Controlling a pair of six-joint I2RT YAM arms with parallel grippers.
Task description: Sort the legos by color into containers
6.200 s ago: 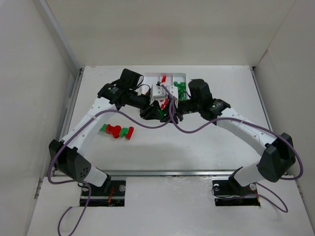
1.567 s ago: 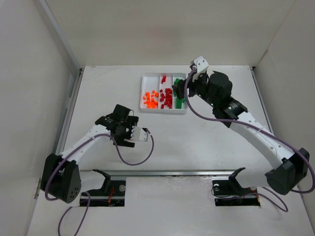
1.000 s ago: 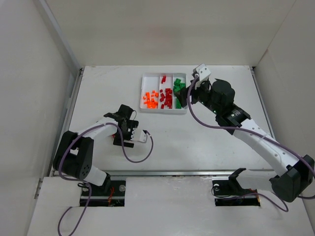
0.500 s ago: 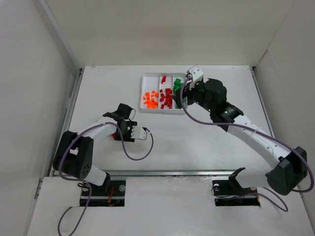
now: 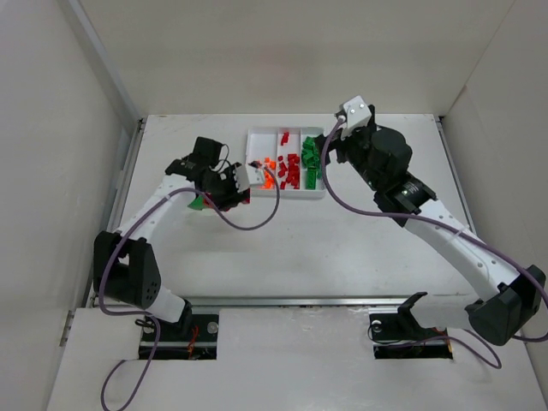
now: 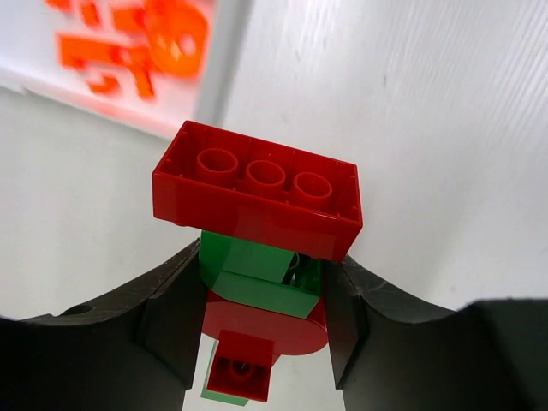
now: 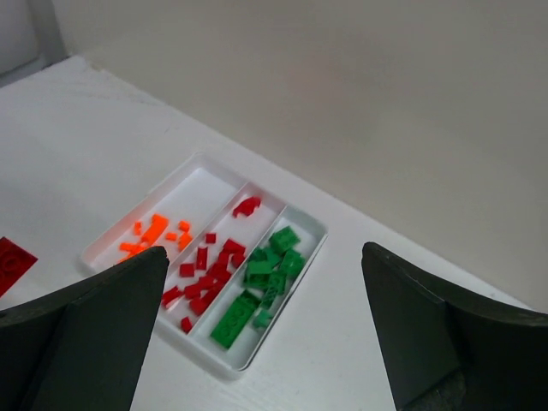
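Left gripper [image 6: 261, 291] is clamped on a stuck-together cluster [image 6: 257, 193] of red and green bricks: a red brick with three studs showing on top, a green piece under it, more red below. The fingers pinch the lower green/red part from both sides, so the top red brick sticks out free. The cluster looks lifted off the table [image 5: 342, 248], just left of the tray [image 5: 259, 141] in the top view, beside the orange compartment. My read: mixed colours can't go in as one lump, so it's held up near the tray to be split first. Right gripper [image 5: 322, 156] hangs over the tray's right side, jaws wide apart, nothing in them, probably placed to take the exposed red brick and pull it off. Tray contents run left to right: orange legos [image 7: 154, 233], red legos [image 7: 205, 274], green legos [image 7: 265, 278], each colour in its own compartment. Risk: a pull could pop the whole stack out of the left grip.
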